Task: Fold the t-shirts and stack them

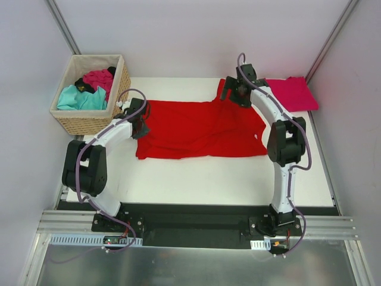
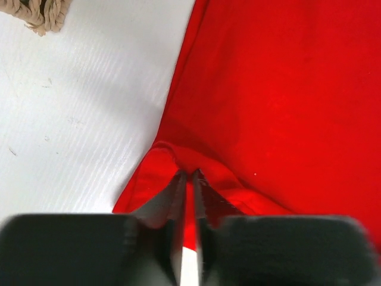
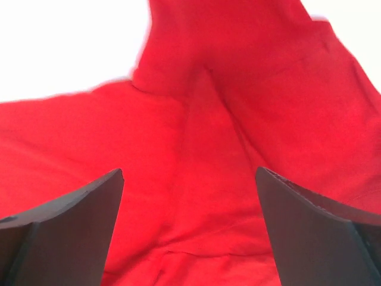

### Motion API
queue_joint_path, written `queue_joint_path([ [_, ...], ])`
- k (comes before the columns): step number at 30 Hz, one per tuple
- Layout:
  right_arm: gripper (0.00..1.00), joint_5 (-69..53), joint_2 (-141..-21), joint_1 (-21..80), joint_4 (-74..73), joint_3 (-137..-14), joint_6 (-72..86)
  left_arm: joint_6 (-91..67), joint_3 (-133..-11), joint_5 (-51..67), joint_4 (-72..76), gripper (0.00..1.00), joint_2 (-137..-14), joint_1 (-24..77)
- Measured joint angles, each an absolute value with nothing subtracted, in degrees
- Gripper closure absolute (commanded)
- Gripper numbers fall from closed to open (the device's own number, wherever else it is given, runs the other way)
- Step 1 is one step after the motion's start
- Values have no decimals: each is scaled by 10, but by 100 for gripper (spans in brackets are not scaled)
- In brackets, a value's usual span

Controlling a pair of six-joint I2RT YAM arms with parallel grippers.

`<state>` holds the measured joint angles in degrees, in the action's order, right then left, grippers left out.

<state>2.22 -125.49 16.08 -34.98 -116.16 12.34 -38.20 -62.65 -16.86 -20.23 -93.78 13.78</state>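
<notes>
Red t-shirt [image 1: 199, 128]: flat on the desk [image 1: 208, 176], ready for your fold
Left gripper [image 2: 187, 179]: clamped on its edge, anchoring it
Right gripper [image 3: 189, 196]: wide, empty, over its far corner
Crimson t-shirt [image 1: 292, 93]: folded far right, likely stack base

The white table [image 1: 196, 176] bears a bright red t-shirt [image 1: 196, 128] — spread across its middle. A folded crimson t-shirt [image 1: 292, 93] lies far right — a wicker basket [image 1: 89, 122] far left.

Red t-shirt [image 1: 196, 128], crimson shirt [image 1: 292, 93], teal shirt [image 1: 80, 99], magenta shirt [image 1: 99, 77], tan basket [image 1: 83, 123], perhaps woven.
</notes>
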Motion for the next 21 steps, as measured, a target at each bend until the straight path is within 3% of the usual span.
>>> queue_joint_path([
  [1,4,25,-1247,160,-331,-1137,120,-383,-627,-169,-202,45,-938,138],
  [3,4,30,-1199,160,-296,-1038,117,-385,-627,-167,-199,20,-935,138],
  [4,4,32,-1169,160,-288,-990,117,-391,-626,-163,-197,1,-933,138],
  [15,4,74,-795,223,-297,-680,127,-396,-563,-28,-178,1,-759,226],
  [21,4,88,-756,218,-303,-534,143,-405,-497,20,-178,1,-746,252],
])
